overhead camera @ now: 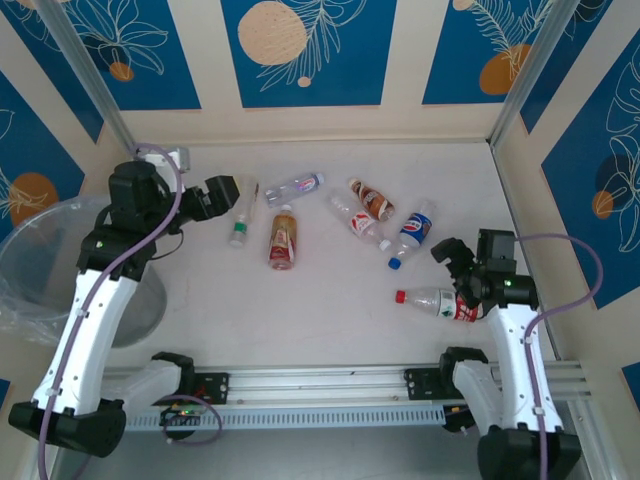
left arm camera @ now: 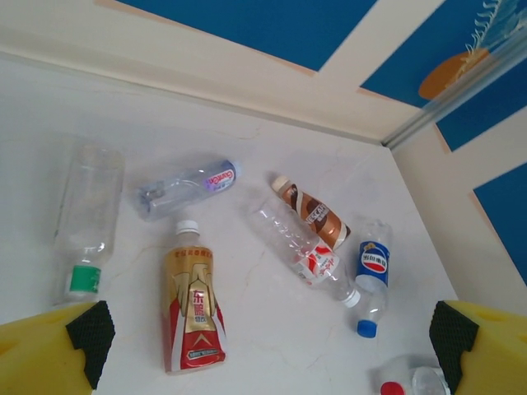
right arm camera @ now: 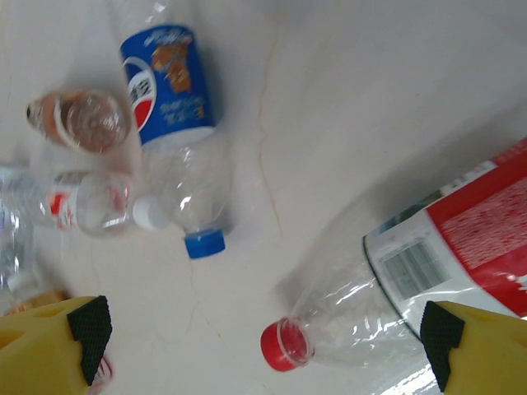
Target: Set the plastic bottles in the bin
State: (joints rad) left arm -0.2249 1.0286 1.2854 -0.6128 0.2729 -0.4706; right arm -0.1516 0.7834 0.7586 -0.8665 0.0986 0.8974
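Observation:
Several plastic bottles lie on the white table. A green-labelled clear bottle (overhead camera: pixel 240 215) (left arm camera: pixel 86 218) lies just beyond my left gripper (overhead camera: pixel 225 192) (left arm camera: pixel 268 337), which is open and holds nothing. Close by are a purple-labelled bottle (overhead camera: pixel 293 186) (left arm camera: pixel 185 188) and a gold-and-red bottle (overhead camera: pixel 283 240) (left arm camera: pixel 191 300). Further right lie a brown bottle (overhead camera: pixel 371 200), a red-and-white-labelled bottle (overhead camera: pixel 358 220) and a blue-labelled bottle (overhead camera: pixel 412 233) (right arm camera: pixel 173 99). My right gripper (overhead camera: pixel 452 265) (right arm camera: pixel 263 333) hangs open over a red-capped bottle (overhead camera: pixel 437 303) (right arm camera: pixel 387 288). The bag-lined bin (overhead camera: pixel 40 260) stands at the far left.
Patterned blue and cream walls (overhead camera: pixel 300 60) close the table at the back and sides. An aluminium rail (overhead camera: pixel 320 385) carrying both arm bases runs along the near edge. The left arm (overhead camera: pixel 90 310) passes beside the bin.

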